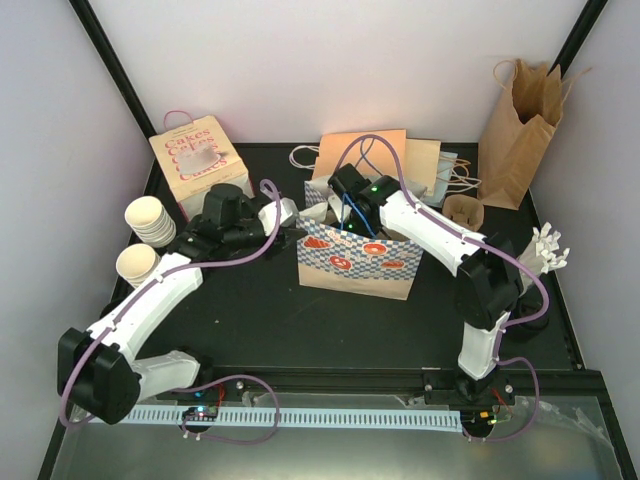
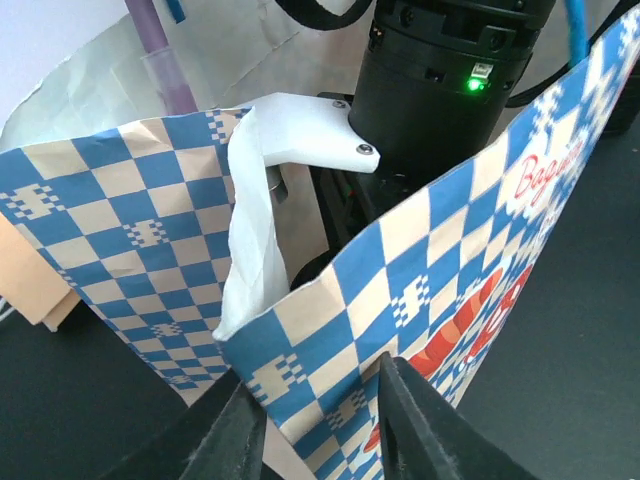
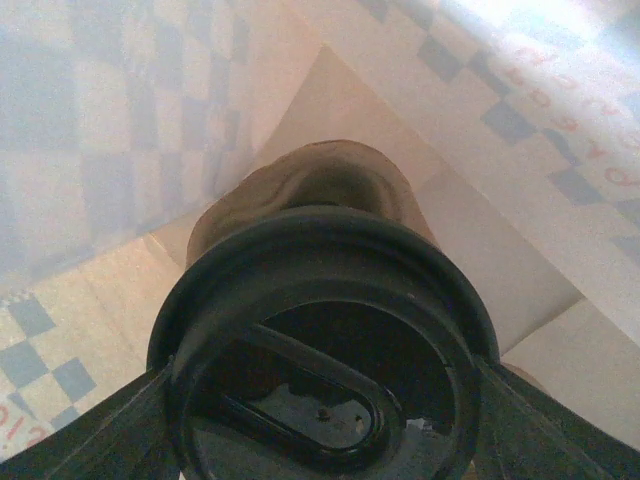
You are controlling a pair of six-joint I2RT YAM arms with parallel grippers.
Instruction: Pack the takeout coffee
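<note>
At the left of the overhead view a stack of cream paper cups [image 1: 150, 220] sits on the black table [image 1: 250, 330], just below the Cakes box [image 1: 195, 160]. A second stack [image 1: 135, 262] stands just beneath the first. None of these cups has a lid on.

The left arm reaches across to the left end of the blue checked bag [image 1: 355, 262], which stands in the middle of the frame. From that arm's wrist camera, the left gripper [image 2: 320, 388] is part-way closed, with one of its fingers [image 2: 412, 425] on either side of the bag's top corner. The paper runs between them, but I cannot tell whether it is actually pinched.

The right arm comes in from the right and dips into the bag's open mouth. In its own wrist view the right gripper [image 3: 325, 390] is held wide, its fingers against opposite sides of a round black lid [image 3: 320, 250], gripping it. The checked walls rise all around, so the lid is down inside the bag. A rounded brownish shape lies beyond it, too dim to name.

A brown paper bag [image 1: 520, 130] stands upright in the upper right corner.
</note>
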